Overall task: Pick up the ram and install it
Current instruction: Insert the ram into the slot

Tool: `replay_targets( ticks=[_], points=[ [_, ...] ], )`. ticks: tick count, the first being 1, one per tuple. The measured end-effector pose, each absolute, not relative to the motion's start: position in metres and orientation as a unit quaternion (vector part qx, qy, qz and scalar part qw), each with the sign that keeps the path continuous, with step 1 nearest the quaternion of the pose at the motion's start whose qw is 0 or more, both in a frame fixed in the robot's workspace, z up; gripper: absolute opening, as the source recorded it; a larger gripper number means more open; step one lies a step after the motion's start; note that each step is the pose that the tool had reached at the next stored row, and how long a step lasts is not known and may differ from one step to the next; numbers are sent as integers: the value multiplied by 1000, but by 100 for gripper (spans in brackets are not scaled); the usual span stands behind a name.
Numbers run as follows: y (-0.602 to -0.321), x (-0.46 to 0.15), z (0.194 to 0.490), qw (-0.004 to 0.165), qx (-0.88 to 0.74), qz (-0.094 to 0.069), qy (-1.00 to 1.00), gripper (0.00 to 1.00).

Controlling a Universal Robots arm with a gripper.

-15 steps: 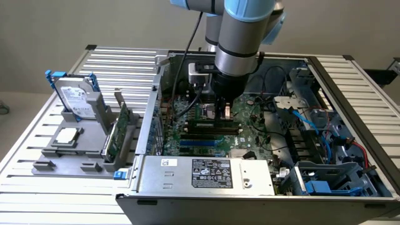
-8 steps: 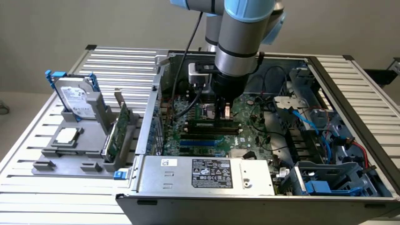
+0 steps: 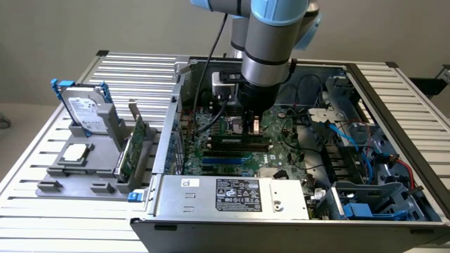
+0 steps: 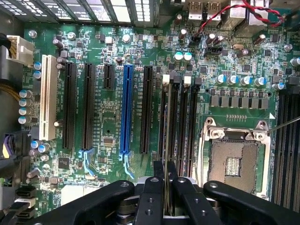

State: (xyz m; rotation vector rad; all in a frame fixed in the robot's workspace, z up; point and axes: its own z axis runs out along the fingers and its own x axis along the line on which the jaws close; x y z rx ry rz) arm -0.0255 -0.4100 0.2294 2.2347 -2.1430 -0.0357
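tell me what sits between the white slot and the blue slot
In the wrist view, two long black slots and one short black slot lie there.

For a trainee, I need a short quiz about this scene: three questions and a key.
1. True or false: the gripper holds the ram.
2. Where does the hard drive stand? A) in the gripper B) in the grey holder beside the case C) on the floor
3. Fill in: besides the white slot, the motherboard has one coloured slot; it is ____.
Key: 1 true; 2 B; 3 blue.
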Motion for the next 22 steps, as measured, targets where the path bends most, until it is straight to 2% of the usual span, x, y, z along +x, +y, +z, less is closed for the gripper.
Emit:
replay_targets(
  ticks=[22],
  points=[
    [-410,-28,224,22,722,-11,-692,14]
  ],
)
